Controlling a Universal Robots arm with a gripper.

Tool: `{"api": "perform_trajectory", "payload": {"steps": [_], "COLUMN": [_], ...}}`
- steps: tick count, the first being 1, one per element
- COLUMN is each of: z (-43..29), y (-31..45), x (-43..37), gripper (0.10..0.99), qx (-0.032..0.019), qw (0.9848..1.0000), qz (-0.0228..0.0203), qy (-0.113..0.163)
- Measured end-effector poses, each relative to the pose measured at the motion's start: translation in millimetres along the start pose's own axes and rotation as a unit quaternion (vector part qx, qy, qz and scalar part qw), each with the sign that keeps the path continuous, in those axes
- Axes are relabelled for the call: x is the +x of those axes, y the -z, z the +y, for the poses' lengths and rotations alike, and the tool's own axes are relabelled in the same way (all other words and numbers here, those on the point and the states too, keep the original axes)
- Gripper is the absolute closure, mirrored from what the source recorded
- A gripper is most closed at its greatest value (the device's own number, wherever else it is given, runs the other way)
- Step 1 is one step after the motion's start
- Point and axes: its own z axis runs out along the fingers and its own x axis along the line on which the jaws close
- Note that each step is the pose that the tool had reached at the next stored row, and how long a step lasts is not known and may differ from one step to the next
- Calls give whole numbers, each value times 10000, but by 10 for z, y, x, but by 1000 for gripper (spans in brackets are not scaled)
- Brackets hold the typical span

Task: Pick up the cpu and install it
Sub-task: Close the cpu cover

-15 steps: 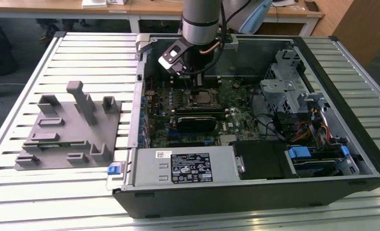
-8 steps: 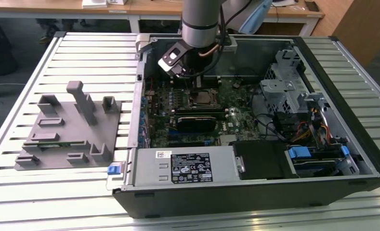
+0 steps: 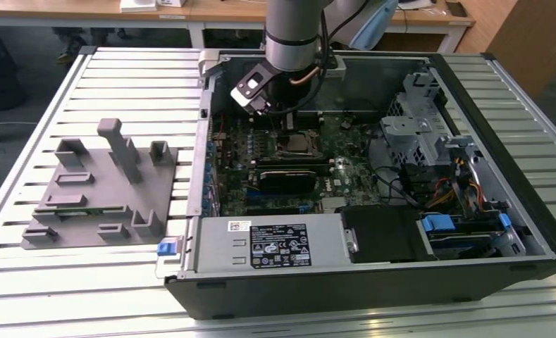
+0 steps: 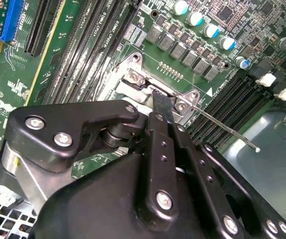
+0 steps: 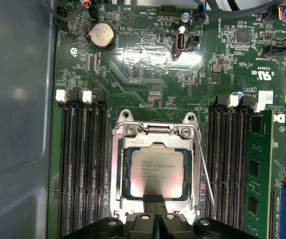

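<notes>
The cpu (image 5: 157, 170), a small square chip with a pale metal top, lies flat inside the silver socket frame (image 5: 119, 164) on the green motherboard. In the first wrist view my gripper (image 5: 154, 198) is shut, its two black fingers pressed together with nothing between them, and the tips sit over one edge of the cpu. The second wrist view shows the same shut gripper (image 4: 160, 103) pointing down at the socket's hinge end. In the exterior view the arm (image 3: 292, 35) reaches down into the open computer case above the socket (image 3: 297, 144).
A thin wire lever (image 5: 205, 174) runs along one side of the socket. A green memory stick (image 5: 257, 169) stands in a slot beside it. On the exterior view's left is the grey plastic fixture (image 3: 99, 190). A black heatsink (image 3: 287, 176) and the drive cage (image 3: 418, 134) sit inside the case.
</notes>
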Motion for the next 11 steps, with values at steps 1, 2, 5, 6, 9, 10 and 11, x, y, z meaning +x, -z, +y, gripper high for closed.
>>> {"api": "perform_trajectory", "payload": {"steps": [1, 2, 5, 6, 9, 10, 11], "z": [0, -1, -1, -1, -1, -1, -1], "y": [-3, -5, -13, -16, -26, -26, -26], "x": [0, 0, 0, 0, 0, 0, 0], "gripper": [980, 980, 980, 980, 980, 980, 980], "qx": [1, 1, 2, 2, 4, 4, 4], "qw": [10000, 10000, 10000, 10000, 10000, 10000, 10000], "qz": [0, 0, 0, 0, 0, -1, -1], "qy": [0, 0, 0, 0, 0, 0, 0]}}
